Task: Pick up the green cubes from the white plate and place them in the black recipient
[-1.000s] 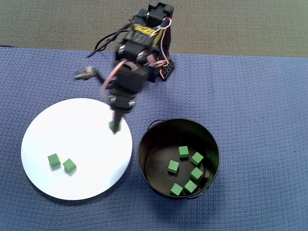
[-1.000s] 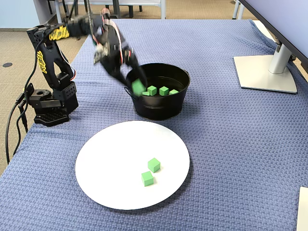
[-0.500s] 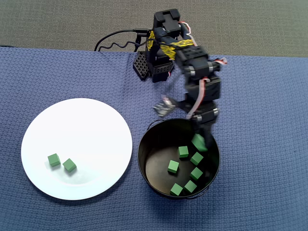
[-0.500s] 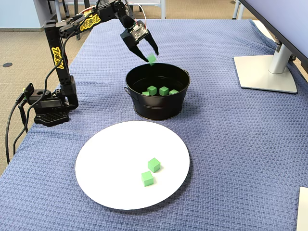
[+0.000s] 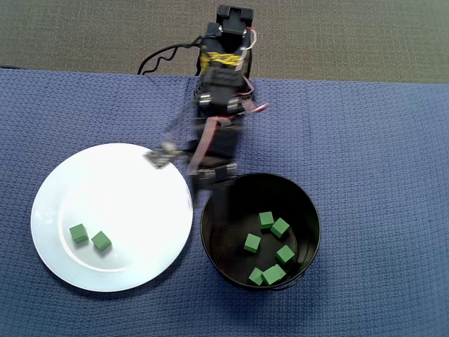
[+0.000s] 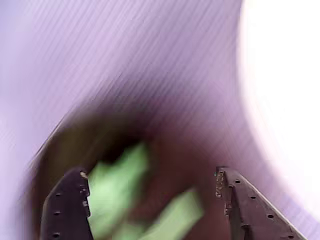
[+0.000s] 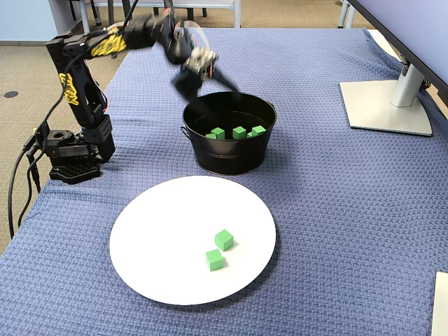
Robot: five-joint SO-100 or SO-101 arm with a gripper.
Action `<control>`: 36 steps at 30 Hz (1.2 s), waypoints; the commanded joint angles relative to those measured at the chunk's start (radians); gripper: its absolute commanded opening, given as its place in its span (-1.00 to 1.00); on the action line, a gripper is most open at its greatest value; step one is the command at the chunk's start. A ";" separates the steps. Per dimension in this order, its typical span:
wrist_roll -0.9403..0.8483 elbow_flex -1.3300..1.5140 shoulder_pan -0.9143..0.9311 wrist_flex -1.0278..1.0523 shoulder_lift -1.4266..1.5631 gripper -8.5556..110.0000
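Now your gripper (image 6: 152, 200) is empty with its jaws apart near the black recipient (image 5: 210, 232), seven green cubes (image 5: 266, 220) lie inside, two wait close together on the white plate (image 5: 119, 189), so you risk knocking one aside.

Blue waffle-weave cloth (image 7: 336, 210) covers the whole table, lying flat to the edges; in the overhead view the same cloth (image 5: 379, 140) ends at a strip of grey-green carpet (image 5: 351, 38) along the top. At the right of the fixed view, a flat silver monitor stand (image 7: 386, 106) rests on the cloth, with the screen's edge (image 7: 399, 28) above it; a pale corner of something (image 7: 441, 304) shows at bottom right, unidentifiable.
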 commanded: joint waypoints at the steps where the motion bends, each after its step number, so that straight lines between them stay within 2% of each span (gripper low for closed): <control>1: -0.245 0.150 0.181 -0.327 0.043 -0.44; 7: -0.348 0.163 0.290 -0.471 -0.072 -0.30; 13: -0.387 0.163 0.336 -0.583 -0.181 -0.40; 24: -0.426 0.218 0.371 -0.724 -0.321 -0.43; 32: -0.661 0.242 0.400 -0.825 -0.379 -0.41; 36: -0.678 0.250 0.403 -0.865 -0.394 -0.41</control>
